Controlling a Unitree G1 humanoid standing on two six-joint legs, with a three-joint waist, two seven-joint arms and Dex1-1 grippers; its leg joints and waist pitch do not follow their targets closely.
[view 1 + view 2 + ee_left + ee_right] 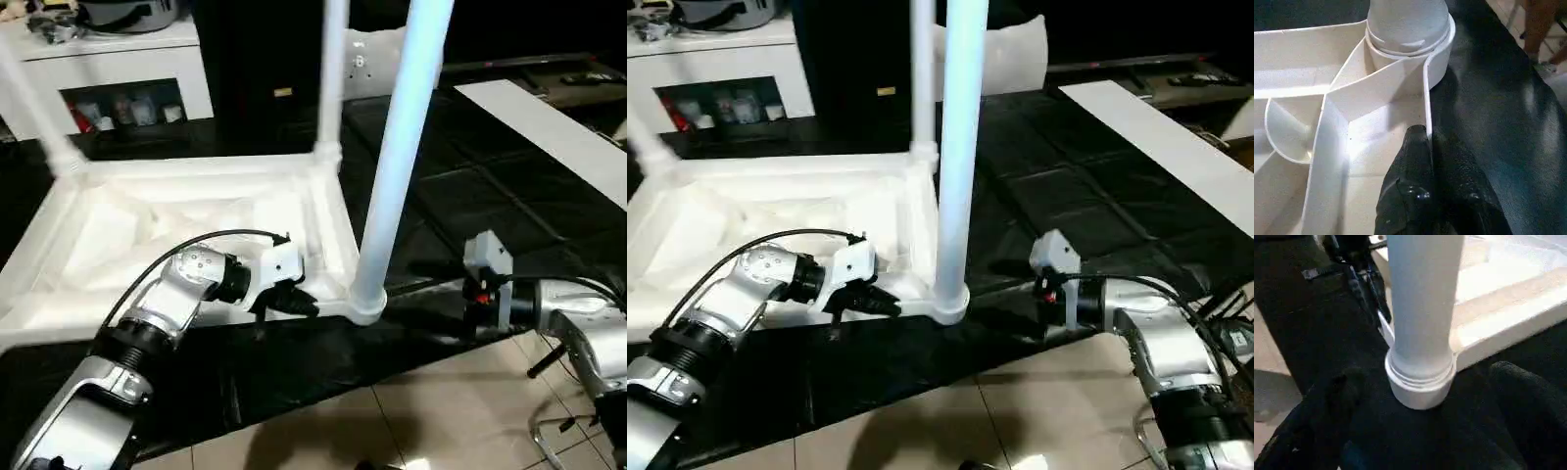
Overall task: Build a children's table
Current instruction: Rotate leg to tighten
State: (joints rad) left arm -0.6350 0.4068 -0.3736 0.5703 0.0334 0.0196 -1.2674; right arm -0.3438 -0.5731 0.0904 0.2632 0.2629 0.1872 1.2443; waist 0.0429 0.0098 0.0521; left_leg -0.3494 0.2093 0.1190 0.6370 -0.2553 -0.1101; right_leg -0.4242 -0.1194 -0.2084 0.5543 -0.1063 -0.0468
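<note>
The children's table lies upside down on a black mat, its ribbed white top [147, 230] facing up. One white leg [402, 147] stands in the near right corner socket [364, 304], and another leg [331, 78] stands at the far right corner. My left gripper [304, 305] is shut on the thin front rim [1426, 98] just left of that near socket, one finger [1413, 166] inside the rim. To the right of the near leg, my right gripper [1432, 382] is open. Its fingers [1342, 391] stand to the right of the socket, apart from it.
A white cabinet [118, 69] stands at the back left. A long flat white panel [549, 127] lies on the mat [294, 362] at the right. Tiled floor [441, 411] begins in front of the mat, with a metal frame [554, 431] at the lower right.
</note>
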